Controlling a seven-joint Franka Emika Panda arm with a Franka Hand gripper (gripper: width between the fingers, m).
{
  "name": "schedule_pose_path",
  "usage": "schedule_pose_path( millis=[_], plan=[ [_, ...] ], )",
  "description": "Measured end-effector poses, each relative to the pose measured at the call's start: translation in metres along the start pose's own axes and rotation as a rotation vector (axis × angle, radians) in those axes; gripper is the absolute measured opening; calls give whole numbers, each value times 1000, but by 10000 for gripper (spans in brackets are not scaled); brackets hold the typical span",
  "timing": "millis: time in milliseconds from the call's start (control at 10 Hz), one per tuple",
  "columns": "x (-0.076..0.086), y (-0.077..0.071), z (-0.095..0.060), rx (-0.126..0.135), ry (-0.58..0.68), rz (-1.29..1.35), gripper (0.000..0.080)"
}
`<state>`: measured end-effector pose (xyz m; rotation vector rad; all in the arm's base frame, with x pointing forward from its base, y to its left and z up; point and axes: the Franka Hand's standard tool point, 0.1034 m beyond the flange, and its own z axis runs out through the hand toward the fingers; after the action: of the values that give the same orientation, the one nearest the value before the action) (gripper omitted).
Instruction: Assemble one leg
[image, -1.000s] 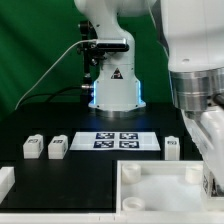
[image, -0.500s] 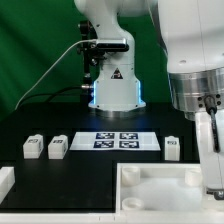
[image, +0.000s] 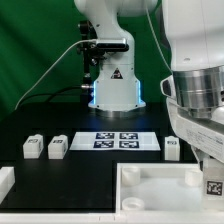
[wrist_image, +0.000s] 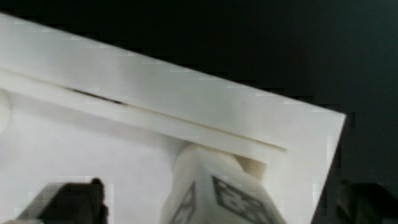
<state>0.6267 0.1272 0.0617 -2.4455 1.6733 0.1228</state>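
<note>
My gripper (image: 211, 180) is at the exterior view's lower right, over the right side of the large white tabletop (image: 150, 188). It is open around a leg (image: 214, 186), a small white peg whose marker tag faces the camera. In the wrist view the leg (wrist_image: 226, 190) stands between my dark fingers (wrist_image: 71, 203), above the tabletop's raised rim (wrist_image: 169, 118). Three more legs lie on the black table: two (image: 33, 147) (image: 57, 147) at the exterior view's left and one (image: 172, 147) at its right.
The marker board (image: 120, 140) lies flat in the middle of the table, in front of the robot's base (image: 113, 92). A white part's corner (image: 5, 181) shows at the lower left edge. A green backdrop stands behind.
My gripper has shifted and turned over the tabletop's right side. The leg's marker tag now shows at the lower right, as it did earlier.
</note>
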Motion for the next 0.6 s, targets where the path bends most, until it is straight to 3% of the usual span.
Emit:
schedule_pose_path(
  millis=[300, 400, 600],
  plan=[
    [2, 1, 0, -13, 10, -302, 649],
    [3, -1, -3, -45, 38, -539, 649],
    [10, -4, -6, -19, 80, -635, 649]
  ],
)
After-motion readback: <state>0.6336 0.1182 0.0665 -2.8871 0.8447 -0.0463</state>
